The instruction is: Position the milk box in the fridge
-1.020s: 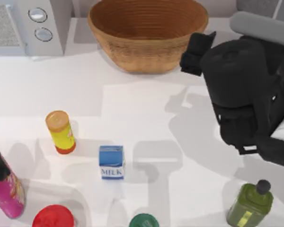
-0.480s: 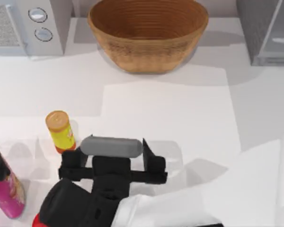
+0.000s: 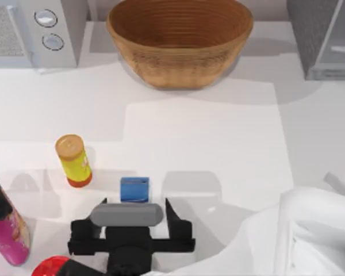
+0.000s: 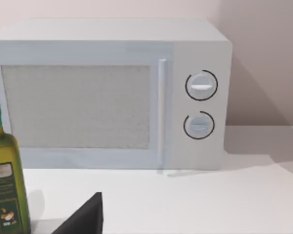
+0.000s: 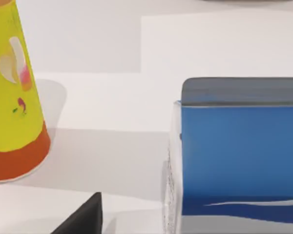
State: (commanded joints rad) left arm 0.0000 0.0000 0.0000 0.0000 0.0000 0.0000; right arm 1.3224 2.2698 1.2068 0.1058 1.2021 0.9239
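Note:
The milk box [image 3: 134,188] stands at the front middle of the table; its blue top shows just beyond my right gripper [image 3: 136,202]. That gripper is open, and its two black fingers reach out wide on either side of the box's near end without touching it. Seen close in the right wrist view, the milk box [image 5: 239,161] is blue with a white band low down. The fridge [image 3: 323,39] stands at the back right corner. A dark finger tip [image 4: 83,219] of my left arm shows in the left wrist view, which faces the microwave [image 4: 112,92].
A yellow cylinder with an orange cap [image 3: 73,160] stands left of the box. A wicker basket [image 3: 180,43] sits at the back middle and the microwave [image 3: 31,31] at the back left. A pink bottle [image 3: 8,236] and a red lid [image 3: 49,265] are front left. An olive bottle [image 4: 5,180] stands near the front edge.
My right arm swung from the back right down to the milk box. In the last half second it drew back toward the front edge, uncovering the box's top.

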